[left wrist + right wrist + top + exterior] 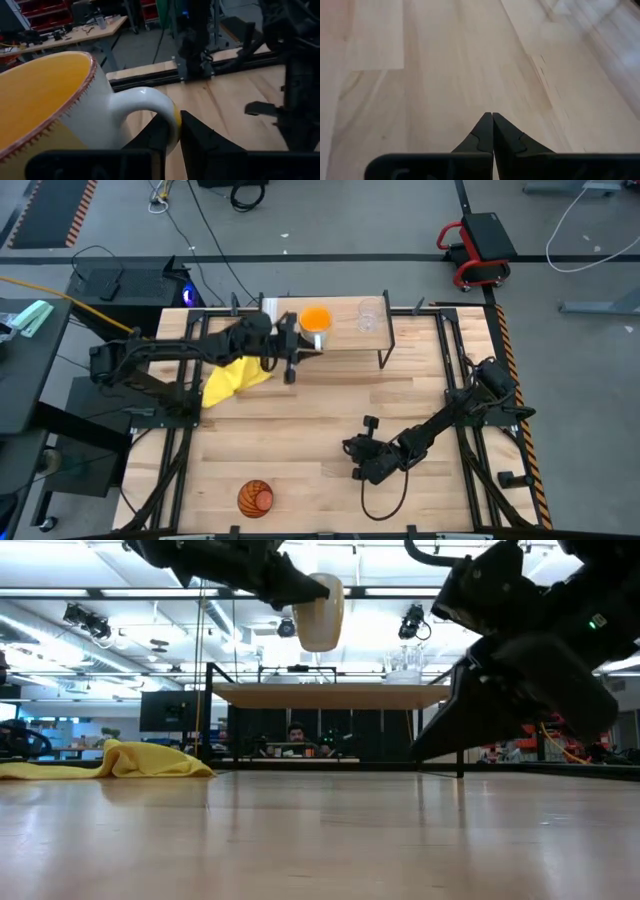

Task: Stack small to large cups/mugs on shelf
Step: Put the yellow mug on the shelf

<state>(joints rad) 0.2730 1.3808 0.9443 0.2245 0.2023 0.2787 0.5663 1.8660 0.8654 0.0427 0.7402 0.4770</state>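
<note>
A light-wood surface (pixel 300 440) stands in a workshop with grey floor and cables, and the low view looks past it into a room of ceiling lights and desks where a person (pixel 296 736) sits far behind. At the far edge stands the shelf (pixel 345 340), a pale board on thin black legs. The left hand (pixel 292 343) holds the orange mug (pixel 315 319) above the shelf's left part, its fingers (pixel 165 134) pinched on the white handle (pixel 150 102); in the low view the mug hangs well clear of the board. The small clear cup (pixel 368 316) stands on the shelf to the mug's right, apart from it. The ribbed brown-orange tumbler (pixel 255 498) lies at the surface's near edge, far from the shelf. A yellow cloth (pixel 232 378) lies crumpled just under the left arm. The right hand (pixel 358 461) rests low over bare wood at near centre-right, its fingers (pixel 482 131) pressed together on nothing.
</note>
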